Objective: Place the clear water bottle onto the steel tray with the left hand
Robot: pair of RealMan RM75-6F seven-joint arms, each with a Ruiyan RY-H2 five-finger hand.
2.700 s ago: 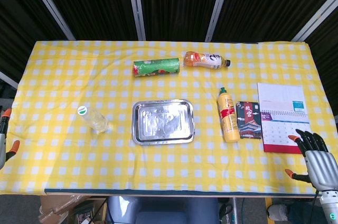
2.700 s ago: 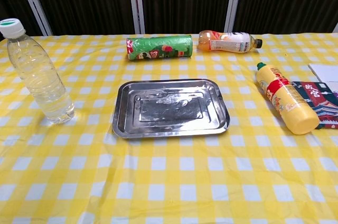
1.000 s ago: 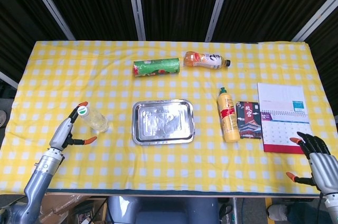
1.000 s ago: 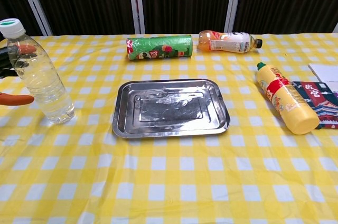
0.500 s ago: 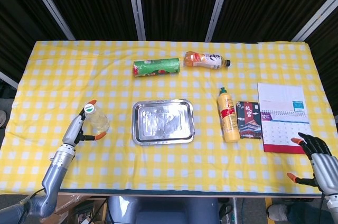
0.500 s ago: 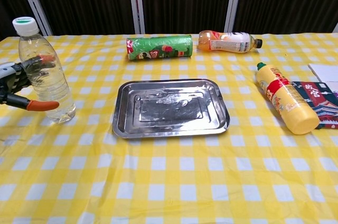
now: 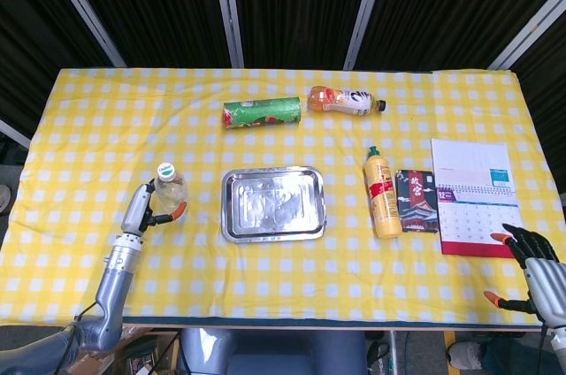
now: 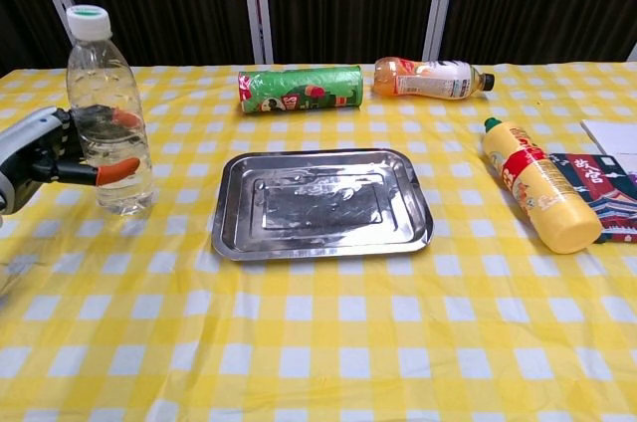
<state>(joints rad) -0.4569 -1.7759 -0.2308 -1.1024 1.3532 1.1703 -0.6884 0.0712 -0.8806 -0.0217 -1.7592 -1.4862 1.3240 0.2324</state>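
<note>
A table covered in yellow-and-white checked cloth, seen from the robot's head and chest cameras.

Nearest, at the near right corner, the right hand (image 7: 535, 271) sits over the table with its fingers spread, holding nothing and well away from the work.

At the near left, the left hand (image 8: 45, 150) has its fingers wrapped around the lower body of the clear water bottle (image 8: 107, 108); orange fingertips show through the plastic. The bottle is upright, long axis vertical, white-and-green cap on top. Whether its base touches the cloth or is just lifted cannot be told.

The steel tray (image 8: 320, 202) lies directly to the right of the bottle, near it but not touching, with a strip of bare cloth between them. It is empty, with its long side running left to right. So the coming move is judged a lift, keeping the bottle upright and clearing the tray's raised rim.

Further right lies a yellow bottle (image 8: 538, 193) on its side. At the far side lie a green can (image 8: 301, 89) and an orange drink bottle (image 8: 428, 78).
</note>
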